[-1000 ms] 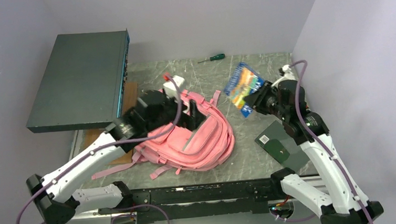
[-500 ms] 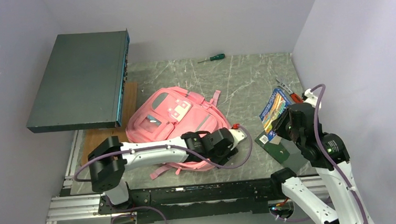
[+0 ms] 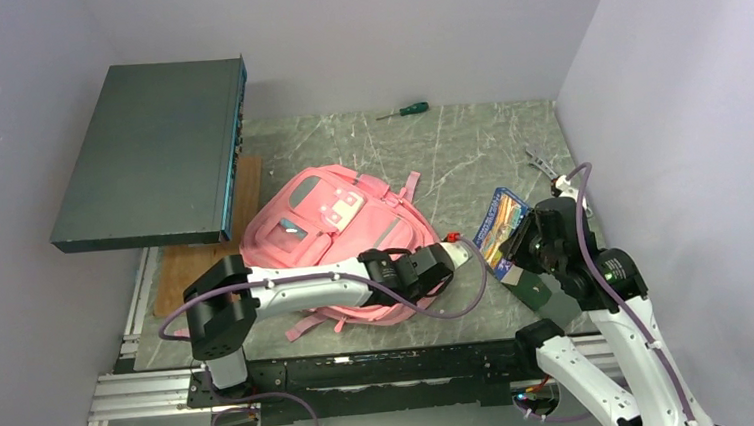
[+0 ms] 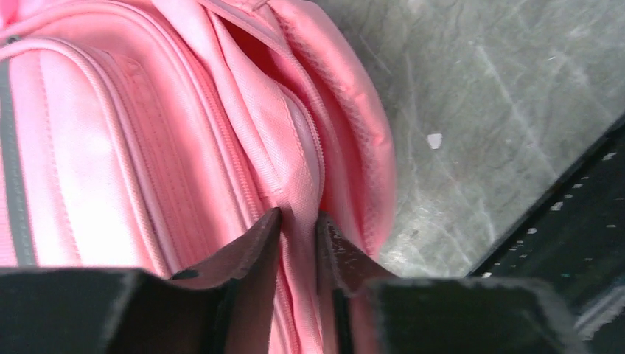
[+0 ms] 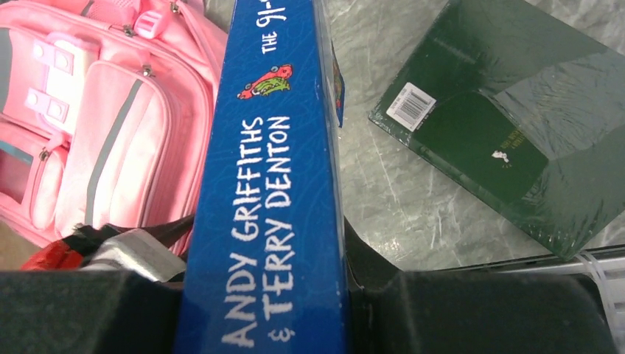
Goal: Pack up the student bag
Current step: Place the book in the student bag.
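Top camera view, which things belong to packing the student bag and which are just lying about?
Job in hand: soft pink fabric backpack, pinched by the left gripper; blue paperback book in the right gripper; probably the dark green wrapped book.
Lying about: green-handled screwdriver; large dark grey flat case; brown wooden board; small metal tool by the right wall.

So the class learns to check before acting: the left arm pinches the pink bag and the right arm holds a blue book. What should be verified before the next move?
1. Left tool pinching student bag edge: ok.
2. Right tool gripping blue book: ok.
3. Bag mouth pulled wide: not ok, narrow slit.
4. Book above the mouth: not ok, beside the bag.
5. Room inside the bag: cannot tell.
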Controlling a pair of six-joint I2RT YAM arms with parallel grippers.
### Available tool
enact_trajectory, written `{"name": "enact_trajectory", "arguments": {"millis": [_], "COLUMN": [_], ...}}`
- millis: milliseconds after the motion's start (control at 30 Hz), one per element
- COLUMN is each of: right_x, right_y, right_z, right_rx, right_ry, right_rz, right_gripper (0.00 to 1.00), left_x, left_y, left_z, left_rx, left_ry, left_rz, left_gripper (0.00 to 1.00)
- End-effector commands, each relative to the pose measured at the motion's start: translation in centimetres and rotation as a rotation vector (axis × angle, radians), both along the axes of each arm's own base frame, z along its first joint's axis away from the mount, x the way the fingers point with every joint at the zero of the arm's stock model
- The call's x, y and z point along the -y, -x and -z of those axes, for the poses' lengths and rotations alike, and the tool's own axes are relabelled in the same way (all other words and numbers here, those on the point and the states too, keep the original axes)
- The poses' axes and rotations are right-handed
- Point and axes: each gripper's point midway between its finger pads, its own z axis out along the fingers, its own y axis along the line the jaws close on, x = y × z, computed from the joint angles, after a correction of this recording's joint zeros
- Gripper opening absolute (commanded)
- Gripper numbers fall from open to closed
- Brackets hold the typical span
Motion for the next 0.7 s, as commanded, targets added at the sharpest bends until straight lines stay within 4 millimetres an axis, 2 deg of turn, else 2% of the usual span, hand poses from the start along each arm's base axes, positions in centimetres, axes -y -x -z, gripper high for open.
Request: {"name": "enact_trajectory", "arguments": {"millis": [0, 33, 100, 233, 333, 433, 500, 567, 667], "right_x": [-0.8, -0.9, -1.9, -7.5, -10.8, -13.8, -15.1, -15.6, -16.4], "right_y": [-1.6, -1.5, -1.3, -1.0, -0.9, -0.6, -0.5, -0.9, -1.5], "right_z": [-2.4, -2.4, -2.4, -3.9, -5.6, -6.5, -5.9, -4.5, -3.0], "right_rx": [0.117, 0.107, 0.08, 0.063, 0.074, 0.035, -0.013, -0.033, -0.075], "right_ry": [-0.037, -0.035, -0.071, -0.321, -0.521, -0.73, -0.856, -0.922, -1.004], "right_rz": [-0.025, -0.028, -0.069, -0.256, -0.347, -0.43, -0.454, -0.433, -0.425], "right_gripper": [0.0, 0.0, 0.0, 0.0, 0.0, 0.0, 0.0, 0.0, 0.0], "left_x": [-1.1, -1.5, -1.9, -4.2, -6.9, -8.0, -8.6, -9.3, -8.9], "left_y": [-2.7, -3.3, -4.1, -5.9, -7.1, -7.7, -8.0, -8.1, -8.0], "left_z": [-1.0, -1.9, -4.4, -11.4, -15.4, -18.2, -19.6, -20.9, -22.6], "left_rx": [0.113, 0.139, 0.203, 0.367, 0.493, 0.572, 0.624, 0.642, 0.662], "left_ry": [-0.076, -0.073, -0.02, 0.156, 0.259, 0.334, 0.348, 0.381, 0.465], "left_rz": [-0.041, -0.067, -0.09, -0.232, -0.353, -0.396, -0.404, -0.435, -0.408], "left_gripper": [0.1, 0.0, 0.0, 0.0, 0.0, 0.0, 0.0, 0.0, 0.0]}}
